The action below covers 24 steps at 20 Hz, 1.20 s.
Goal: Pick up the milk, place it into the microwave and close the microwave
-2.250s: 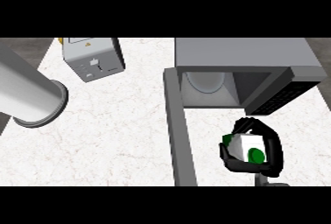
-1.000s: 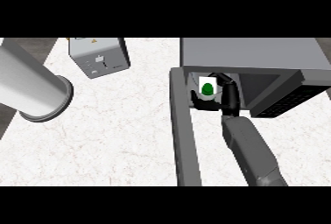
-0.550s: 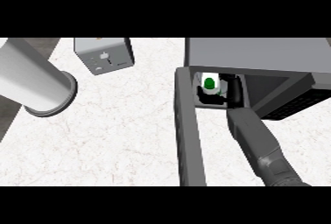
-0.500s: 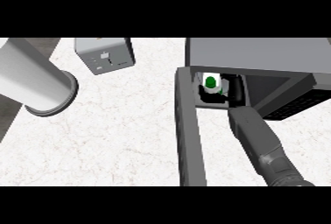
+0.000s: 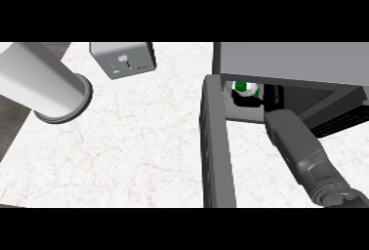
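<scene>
The milk (image 5: 243,88), a white carton with a green mark, is just inside the open microwave (image 5: 296,61), at the left of its cavity, mostly hidden under the microwave's top. My right hand (image 5: 252,101) is in the cavity with black fingers curled round the carton's lower and right sides. Its grey forearm (image 5: 301,149) runs in from the lower right. The microwave door (image 5: 217,146) stands swung open, seen edge-on as a long grey bar left of the forearm. My left hand does not show.
A small grey box with a dial and slot (image 5: 122,59) stands at the back of the white marble counter (image 5: 130,146). A large pale grey cylinder (image 5: 39,83) fills the upper left. The microwave's dark control panel (image 5: 344,119) shows at right.
My right hand has carried the milk from in front of the microwave up into its cavity. In the last half second it went slightly deeper under the top.
</scene>
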{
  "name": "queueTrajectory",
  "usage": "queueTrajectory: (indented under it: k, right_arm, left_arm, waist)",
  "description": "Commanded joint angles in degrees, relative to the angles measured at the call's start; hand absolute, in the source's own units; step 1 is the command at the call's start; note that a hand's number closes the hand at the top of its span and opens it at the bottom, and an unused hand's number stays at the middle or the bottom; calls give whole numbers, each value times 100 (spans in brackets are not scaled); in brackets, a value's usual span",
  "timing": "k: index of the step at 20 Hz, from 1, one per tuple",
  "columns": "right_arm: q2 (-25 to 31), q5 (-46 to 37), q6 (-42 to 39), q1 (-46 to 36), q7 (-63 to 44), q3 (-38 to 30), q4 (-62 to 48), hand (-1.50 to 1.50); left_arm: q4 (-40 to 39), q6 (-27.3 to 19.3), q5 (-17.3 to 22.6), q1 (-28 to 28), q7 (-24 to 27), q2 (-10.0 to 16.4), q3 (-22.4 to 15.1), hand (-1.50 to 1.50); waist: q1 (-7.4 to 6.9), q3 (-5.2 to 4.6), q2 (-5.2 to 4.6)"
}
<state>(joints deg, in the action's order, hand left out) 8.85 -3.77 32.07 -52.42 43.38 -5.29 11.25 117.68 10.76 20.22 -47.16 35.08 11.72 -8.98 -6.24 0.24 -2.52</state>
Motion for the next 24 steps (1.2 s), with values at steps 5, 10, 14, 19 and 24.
queueTrajectory:
  k: [5, 10, 14, 19, 24]
  right_arm:
    - [182, 184, 248, -354, 263, -333, -80, 150]
    - [189, 214, 584, -576, 446, -463, -56, 150]
    - [168, -7, 1454, -651, 413, -374, -216, 150]
    - [152, -40, 1943, -636, 458, -447, -248, 150]
    - [395, -9, 1821, -683, 422, -555, -244, 150]
  left_arm:
    - [-134, 137, 20, 58, 121, -11, -26, -150]
    - [-216, 93, -4, 154, 53, 40, 82, -150]
    - [-277, 155, 85, 278, -20, 88, 118, -150]
    - [-322, 157, 3, 257, 17, 91, 104, -150]
    - [-334, 160, 111, 348, -49, 81, 140, -150]
  waist:
    - [-173, 11, -72]
    - [-208, 7, -97]
    - [-184, -6, -96]
    - [-271, 3, -117]
    - [-288, 9, -162]
